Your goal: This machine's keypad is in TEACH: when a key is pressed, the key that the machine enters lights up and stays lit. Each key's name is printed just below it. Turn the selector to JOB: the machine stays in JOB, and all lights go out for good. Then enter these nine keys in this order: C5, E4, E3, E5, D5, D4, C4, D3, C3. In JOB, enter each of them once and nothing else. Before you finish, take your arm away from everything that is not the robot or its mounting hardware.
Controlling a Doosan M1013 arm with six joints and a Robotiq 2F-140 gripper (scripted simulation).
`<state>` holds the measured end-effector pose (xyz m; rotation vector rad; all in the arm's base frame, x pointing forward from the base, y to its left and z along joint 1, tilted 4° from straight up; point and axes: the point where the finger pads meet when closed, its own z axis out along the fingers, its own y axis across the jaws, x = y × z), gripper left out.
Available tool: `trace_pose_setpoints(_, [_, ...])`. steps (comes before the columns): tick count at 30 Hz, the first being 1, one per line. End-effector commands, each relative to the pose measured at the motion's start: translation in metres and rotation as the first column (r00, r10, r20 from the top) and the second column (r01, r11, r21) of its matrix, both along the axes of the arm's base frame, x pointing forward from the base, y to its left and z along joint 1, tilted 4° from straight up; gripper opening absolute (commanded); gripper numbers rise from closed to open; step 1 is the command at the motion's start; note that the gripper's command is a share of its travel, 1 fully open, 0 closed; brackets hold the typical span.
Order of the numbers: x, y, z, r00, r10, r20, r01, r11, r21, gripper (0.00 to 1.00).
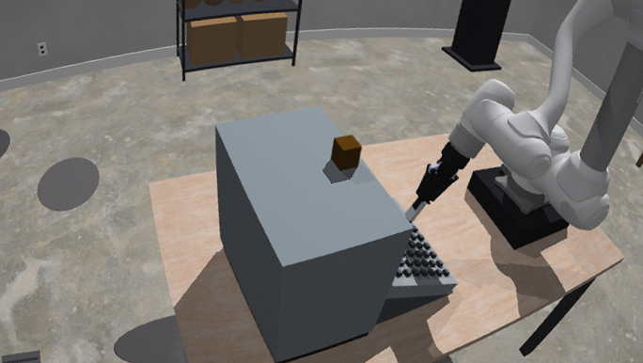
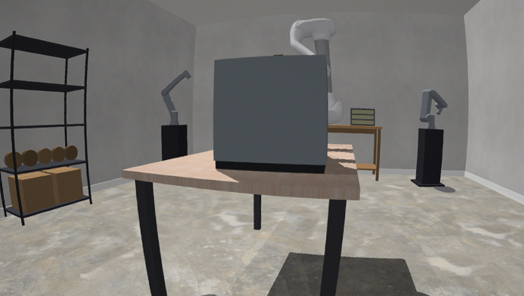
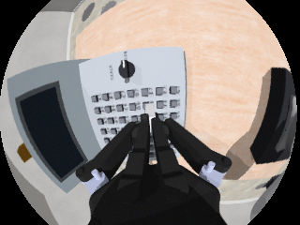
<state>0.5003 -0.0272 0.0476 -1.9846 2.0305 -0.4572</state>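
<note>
The grey machine [image 1: 302, 222] stands on the wooden table, with a sloped keypad [image 1: 421, 267] at its front. In the wrist view the keypad [image 3: 135, 112] shows several rows of grey keys, none lit, and a black selector knob [image 3: 127, 70] above them. The key names are too small to read. My gripper [image 3: 150, 110] is shut with a thin pale stick between the fingers. Its tips stand over the middle keys of the pad, and I cannot tell whether they touch. In the top view the gripper [image 1: 414, 210] hangs just above the keypad's far end. The machine hides it in the exterior view.
A dark screen [image 3: 47, 127] sits on the machine's face beside the keypad. A small brown cube [image 1: 346, 152] rests on top of the machine. The arm's black base [image 1: 514, 206] stands on the table behind the keypad. Shelves and other robot arms stand farther off.
</note>
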Motion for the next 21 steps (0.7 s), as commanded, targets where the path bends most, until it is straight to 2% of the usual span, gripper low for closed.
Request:
trace_pose_setpoints(1, [0.006,0.000,0.003,1.000,0.000,0.000,0.000,1.000,0.000,0.00])
trace_pose_setpoints(11, [0.008,0.000,0.002,1.000,0.000,0.000,0.000,1.000,0.000,0.00])
trace_pose_setpoints(21, [0.014,-0.001,-0.011,1.000,0.000,0.000,0.000,1.000,0.000,0.00])
